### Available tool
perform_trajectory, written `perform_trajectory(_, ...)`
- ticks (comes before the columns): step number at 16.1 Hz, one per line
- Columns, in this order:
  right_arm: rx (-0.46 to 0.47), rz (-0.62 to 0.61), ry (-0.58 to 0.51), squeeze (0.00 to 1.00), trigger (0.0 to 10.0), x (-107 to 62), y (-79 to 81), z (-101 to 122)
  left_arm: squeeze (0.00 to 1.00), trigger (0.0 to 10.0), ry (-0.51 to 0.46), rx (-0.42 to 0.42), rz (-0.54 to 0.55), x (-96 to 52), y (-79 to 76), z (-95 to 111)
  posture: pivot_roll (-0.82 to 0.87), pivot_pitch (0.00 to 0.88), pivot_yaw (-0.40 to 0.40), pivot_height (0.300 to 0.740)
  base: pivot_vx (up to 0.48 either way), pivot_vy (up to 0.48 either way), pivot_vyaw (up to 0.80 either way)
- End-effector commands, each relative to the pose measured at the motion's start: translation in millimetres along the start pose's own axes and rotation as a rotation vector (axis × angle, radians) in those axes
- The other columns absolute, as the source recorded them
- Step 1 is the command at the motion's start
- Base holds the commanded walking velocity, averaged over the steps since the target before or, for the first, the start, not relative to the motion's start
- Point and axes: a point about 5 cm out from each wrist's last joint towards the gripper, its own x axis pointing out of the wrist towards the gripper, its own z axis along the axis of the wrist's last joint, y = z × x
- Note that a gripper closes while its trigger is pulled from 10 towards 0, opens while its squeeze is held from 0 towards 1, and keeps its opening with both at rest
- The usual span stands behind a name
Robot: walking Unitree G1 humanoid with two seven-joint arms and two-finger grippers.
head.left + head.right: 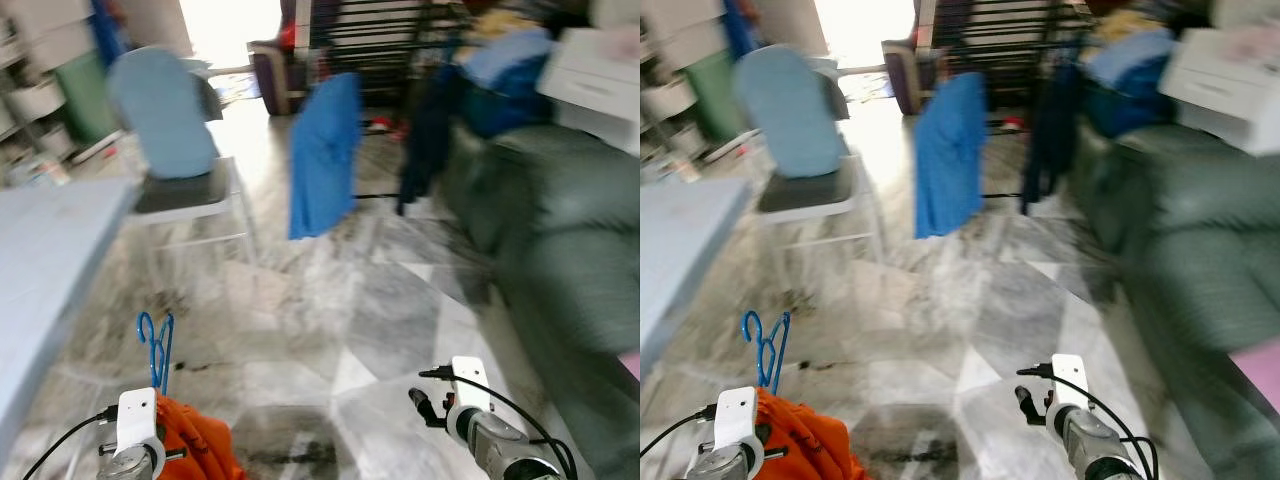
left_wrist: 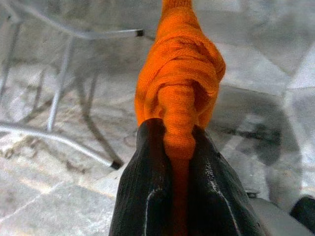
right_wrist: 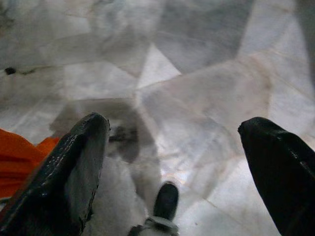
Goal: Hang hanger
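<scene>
The thin blue plastic hanger (image 1: 155,348) is standing upright at the lower left, its long axis running up and down, its hook end pointing up above the left arm; below it a bunched bright orange cloth garment (image 1: 192,442) is hanging, just beside the white wrist block; whether hanger and garment are joined I cannot tell through the blur. The left wrist view is giving what the head views are not: the left gripper (image 2: 178,147) is pressing its two black fingers (image 2: 145,187) tight on a twisted roll of that orange garment, the cloth running away from the fingertips over the grey marble floor (image 2: 256,69), with thin metal table legs (image 2: 59,98) at the left. The right gripper (image 3: 172,147) is hanging low on the right with its fingers spread wide apart, gripping nothing, marble tiles between them; a corner of orange is peeking in at one edge there. Ahead, blurred, a blue-backed chair (image 1: 170,130) is standing left, a hanging blue cloth (image 1: 325,155) in the middle, a dark green sofa (image 1: 560,240) on the right.
</scene>
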Motion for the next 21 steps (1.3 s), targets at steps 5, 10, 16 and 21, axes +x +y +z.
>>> perform_trajectory(5,-0.003,0.005,-0.01,0.0,10.0,2.0,4.7,5,0.0,10.0,-0.013,-0.011,0.033,0.8,7.1,7,-0.03,0.0,0.056,0.74,0.0,-0.097,0.0)
perform_trajectory(10,-0.004,0.003,-0.019,0.0,10.0,2.7,5.6,9,0.0,10.0,-0.024,-0.047,0.049,1.1,8.4,10,-0.03,0.0,0.052,0.74,0.0,0.0,0.0)
perform_trajectory(16,-0.063,0.017,-0.028,0.0,10.0,3.2,6.3,15,0.0,10.0,-0.014,-0.122,0.069,0.8,7.0,6,-0.03,0.0,0.032,0.74,0.0,0.0,0.0)
perform_trajectory(21,-0.068,0.013,-0.04,0.0,10.0,3.6,5.6,19,0.0,10.0,-0.016,-0.123,0.068,0.6,7.1,6,-0.03,0.0,0.032,0.74,0.185,0.0,0.26)
